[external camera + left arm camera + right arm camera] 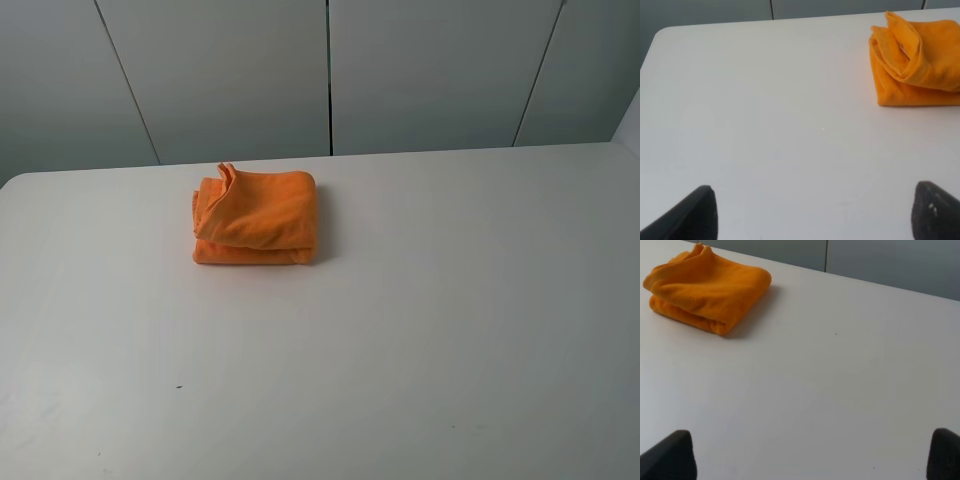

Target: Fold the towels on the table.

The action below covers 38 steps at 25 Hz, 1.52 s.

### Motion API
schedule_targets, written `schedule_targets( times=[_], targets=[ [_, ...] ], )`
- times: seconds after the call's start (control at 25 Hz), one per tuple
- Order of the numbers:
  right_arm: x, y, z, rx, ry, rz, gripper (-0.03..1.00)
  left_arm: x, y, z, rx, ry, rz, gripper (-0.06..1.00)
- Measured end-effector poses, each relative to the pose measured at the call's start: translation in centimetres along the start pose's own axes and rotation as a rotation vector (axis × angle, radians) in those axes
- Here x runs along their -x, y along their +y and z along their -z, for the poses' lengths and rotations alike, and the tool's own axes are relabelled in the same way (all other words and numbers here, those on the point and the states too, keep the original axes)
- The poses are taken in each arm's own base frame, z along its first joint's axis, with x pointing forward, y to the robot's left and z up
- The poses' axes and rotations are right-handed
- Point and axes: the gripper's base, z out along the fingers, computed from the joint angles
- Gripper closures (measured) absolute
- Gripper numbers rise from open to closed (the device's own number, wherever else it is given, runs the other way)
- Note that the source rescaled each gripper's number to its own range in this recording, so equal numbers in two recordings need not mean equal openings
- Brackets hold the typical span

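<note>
While both arms sit pulled back off the cloth, the orange towel (255, 218) lies already folded into a thick bundle on the white bench (450, 320), toward the far edge and a little left of centre in the high view, about eleven o'clock from the bench's middle. Neither arm shows in that view. The left gripper (815, 212) has its jaws wide apart and empty, with the towel (917, 65) ahead of them at roughly one o'clock. The right gripper (812, 455) also has its jaws spread and empty, the towel (707, 290) ahead at roughly eleven o'clock and farther off. So the left arm seems the nearer one. The bundle's long axis runs across the bench, nine to three o'clock. Its rounded fold faces the right side and the near edge, while the loose, ruffled layers gather at the far-left corner, pointing toward ten o'clock. The folding looks essentially complete.
</note>
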Motion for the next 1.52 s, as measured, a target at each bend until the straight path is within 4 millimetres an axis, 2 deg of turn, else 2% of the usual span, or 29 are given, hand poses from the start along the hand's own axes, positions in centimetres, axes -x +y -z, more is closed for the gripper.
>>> schedule_targets(
  times=[0.44,0.92,1.52],
  targets=[
    [-0.01,-0.01,0.01,-0.025,-0.002,-0.011,-0.03,0.00,0.02,0.00,0.002,0.000,-0.001,-0.05],
    [0.09,0.07,-0.20,-0.340,0.010,-0.140,-0.03,0.01,0.05,0.00,0.005,-0.001,-0.003,-0.05],
    [0.10,0.09,-0.22,-0.352,0.010,-0.147,-0.03,0.01,0.05,0.00,0.005,-0.001,-0.003,-0.05]
  ],
)
